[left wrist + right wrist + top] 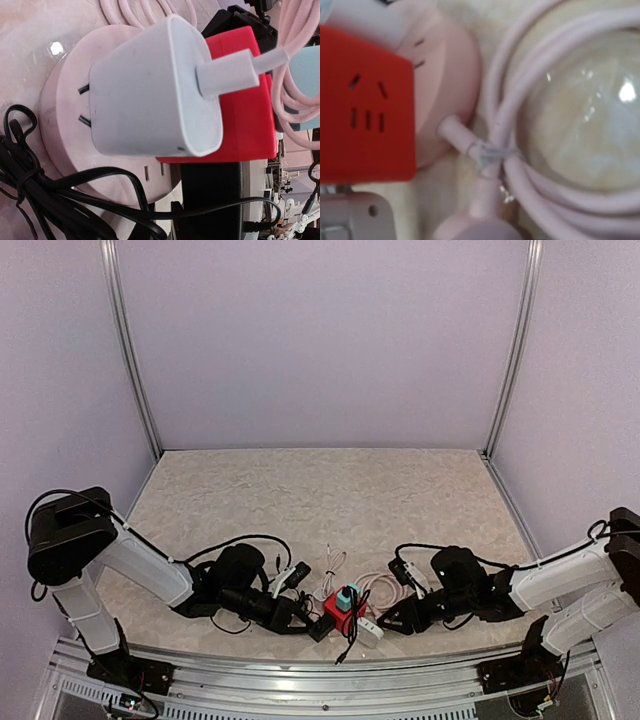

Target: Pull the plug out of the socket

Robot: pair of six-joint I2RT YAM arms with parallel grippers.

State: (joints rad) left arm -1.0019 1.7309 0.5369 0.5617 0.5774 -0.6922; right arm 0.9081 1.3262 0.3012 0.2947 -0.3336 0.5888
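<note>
The red cube socket stands on a round pink base between the two arms. In the left wrist view a white plug lies across that base against the socket. Its two prongs are bare and point away from the cube, and a pink cable end is pushed into its back. My left gripper is low at the socket's left side, shut. A black adapter shows under the cube, and I cannot tell what the gripper pinches. My right gripper sits just right of the socket, its fingers unseen.
A teal block sits on top of the socket. A flat white piece lies at its near right. A tied coil of pink cable lies to the right, and black cables loop on the left.
</note>
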